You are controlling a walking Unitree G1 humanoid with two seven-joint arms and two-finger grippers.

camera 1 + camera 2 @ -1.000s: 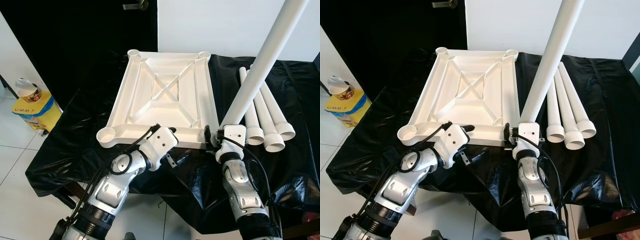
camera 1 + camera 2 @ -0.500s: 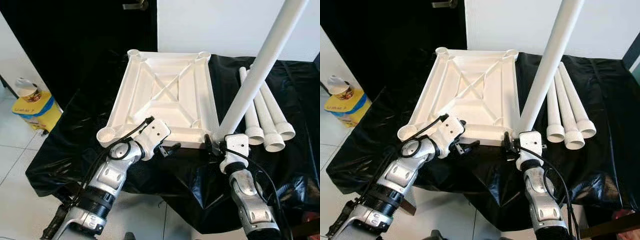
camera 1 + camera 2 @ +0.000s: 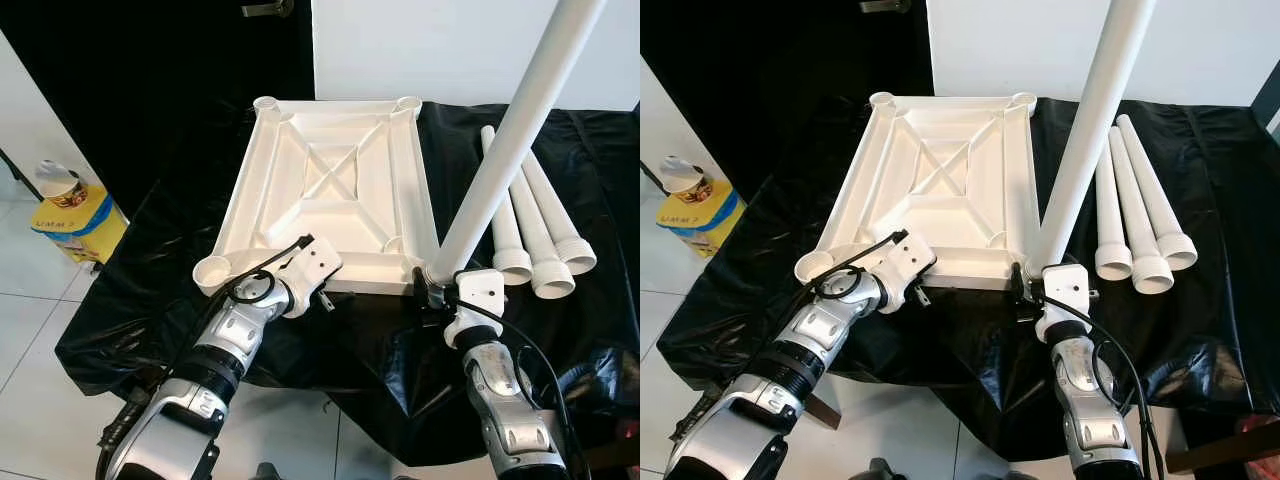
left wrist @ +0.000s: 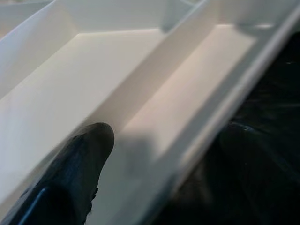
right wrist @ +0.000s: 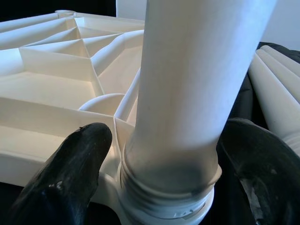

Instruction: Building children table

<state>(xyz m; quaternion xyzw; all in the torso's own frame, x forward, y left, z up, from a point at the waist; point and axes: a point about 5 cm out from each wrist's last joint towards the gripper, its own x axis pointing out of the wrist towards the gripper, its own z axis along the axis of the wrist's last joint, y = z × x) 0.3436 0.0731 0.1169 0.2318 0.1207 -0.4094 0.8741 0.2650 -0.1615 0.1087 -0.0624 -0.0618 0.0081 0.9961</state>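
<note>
Black plastic sheeting covers the counter (image 3: pixel 150 300), with a white wall and a dark doorway behind it and pale floor tiles below. On the sheeting lies the white tabletop (image 3: pixel 330 200), upside down, its ribbed underside showing and a round socket at each corner.

At the tabletop's near right corner the right hand (image 3: pixel 1032 296) has its two black fingers (image 5: pixel 70 164) open around the collar of a long white leg (image 3: pixel 510 140), one finger on each side. The leg's threaded end sits at, or just in, that corner socket, and the leg leans away from the tabletop toward the upper right instead of standing straight. Three more legs (image 3: pixel 535 240) lie side by side on the sheeting just right of the tabletop.

The left hand (image 3: pixel 322 297) is at the tabletop's near edge, around its middle. One dark finger (image 4: pixel 70 183) rests on the inside of the tabletop; whether the hand is pinching the rim cannot be told.

The step in hand appears to be seating this first leg. To do it well, the leg should probably be brought upright over the socket before any push or twist, since a tilted thread is likely to jam or cross. The left hand likely needs to press the tabletop down, because the sheeting looks slick and the light tabletop could slide. A grip low on the collar gives control, but the long leg above it will tend to lever sideways.
</note>
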